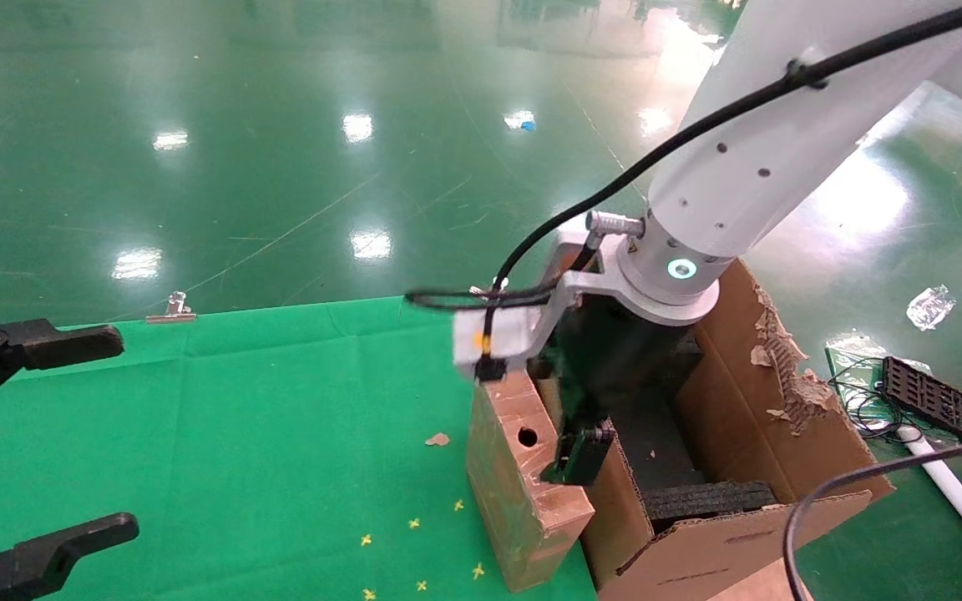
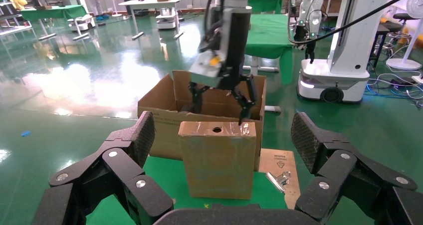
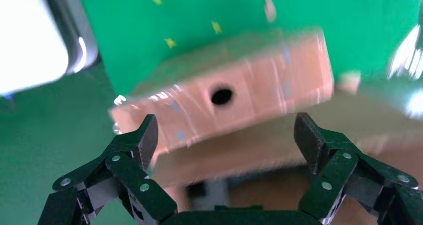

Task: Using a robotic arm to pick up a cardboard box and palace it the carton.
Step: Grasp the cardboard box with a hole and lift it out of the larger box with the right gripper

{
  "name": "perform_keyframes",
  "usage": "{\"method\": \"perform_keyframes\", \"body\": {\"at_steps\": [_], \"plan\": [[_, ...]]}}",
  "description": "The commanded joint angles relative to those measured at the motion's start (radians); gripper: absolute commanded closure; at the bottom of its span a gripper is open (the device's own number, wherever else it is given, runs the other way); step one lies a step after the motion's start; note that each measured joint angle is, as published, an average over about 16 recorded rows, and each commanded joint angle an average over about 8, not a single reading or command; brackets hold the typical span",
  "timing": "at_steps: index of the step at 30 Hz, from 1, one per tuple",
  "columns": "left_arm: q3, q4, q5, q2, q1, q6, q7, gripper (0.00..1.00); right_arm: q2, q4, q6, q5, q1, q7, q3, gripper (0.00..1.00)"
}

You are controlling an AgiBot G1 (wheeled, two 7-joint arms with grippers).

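Observation:
The small cardboard box (image 1: 523, 476) stands upright on the green cloth, its narrow holed side up, right against the carton (image 1: 782, 401). It also shows in the left wrist view (image 2: 218, 160) and the right wrist view (image 3: 239, 90). The white right arm reaches down over the carton's left edge. Its right gripper (image 1: 594, 417) is open and empty, with one fingertip (image 2: 243, 116) at the box's top corner. The carton holds black foam (image 1: 706, 499) and has a torn flap. My left gripper (image 1: 118, 430) is open and parked at the far left.
A metal binder clip (image 1: 172, 310) lies at the cloth's far edge. A cardboard scrap (image 1: 437, 439) and yellow cross marks lie on the green cloth (image 1: 239, 434). A black grid part (image 1: 936, 396), cables and a white pipe lie on the floor to the right.

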Motion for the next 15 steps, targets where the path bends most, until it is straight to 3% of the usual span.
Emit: {"method": "perform_keyframes", "body": {"at_steps": [1,6,11,15], "plan": [[0.0,0.0,0.0,0.0,0.0,0.0,0.0,0.0,-0.011,-0.004,0.005,-0.025,0.009,0.129,-0.017,0.0],[0.0,0.0,0.0,0.0,0.0,0.0,0.0,0.0,-0.017,-0.108,0.001,0.078,-0.031,0.363,-0.015,0.0],[0.001,0.0,-0.001,0.0,0.0,0.0,0.0,0.0,-0.001,-0.223,0.015,0.166,-0.081,0.448,-0.005,0.0],[0.001,0.0,-0.001,0.0,0.0,0.0,0.001,0.0,-0.006,-0.273,0.026,0.174,-0.104,0.481,-0.012,0.0]]}}
